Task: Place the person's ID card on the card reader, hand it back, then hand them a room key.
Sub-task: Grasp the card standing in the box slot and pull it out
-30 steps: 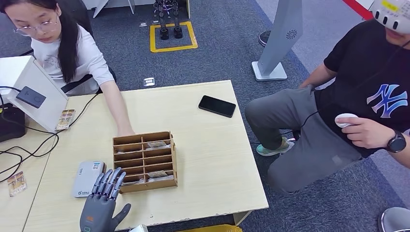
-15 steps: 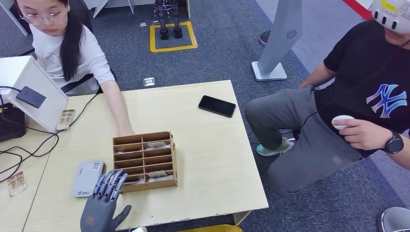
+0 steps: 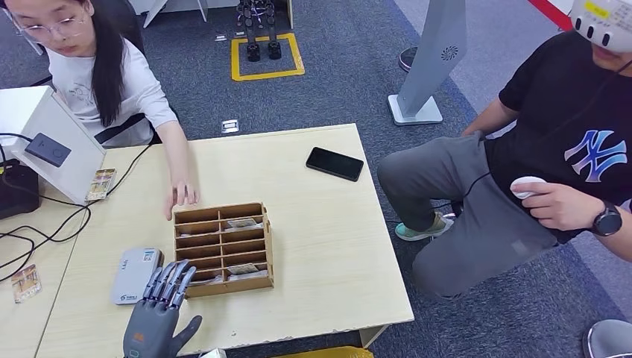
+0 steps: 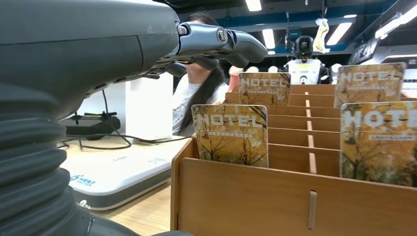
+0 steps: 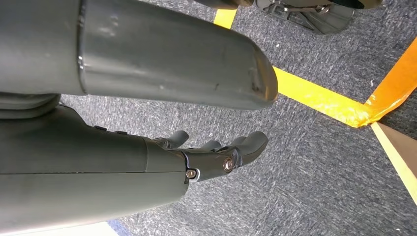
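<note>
My left hand (image 3: 159, 312) hovers low over the table's front edge, fingers (image 4: 223, 41) stretched out and holding nothing. Its fingertips reach the front left corner of a wooden slotted rack (image 3: 231, 286). The rack (image 4: 295, 196) holds several room key cards (image 4: 230, 134) printed "HOTEL" with autumn trees. A flat grey-white card reader (image 3: 136, 274) lies just left of the rack, beside my fingers, with no card on it. My right hand (image 5: 216, 152) hangs over grey carpet, fingers loosely extended and empty. The seated person's hand (image 3: 181, 195) hovers just behind the rack's back left corner.
A black phone (image 3: 335, 163) lies at the table's far right. Loose cards lean on a white box (image 3: 100, 184) and lie on the left table (image 3: 26, 283), among black cables. Another person (image 3: 566, 149) sits to the right, holding a white controller.
The seated person's hand has lifted off the rack's back edge and drawn back a little to the left. My left hand has hardly moved.
</note>
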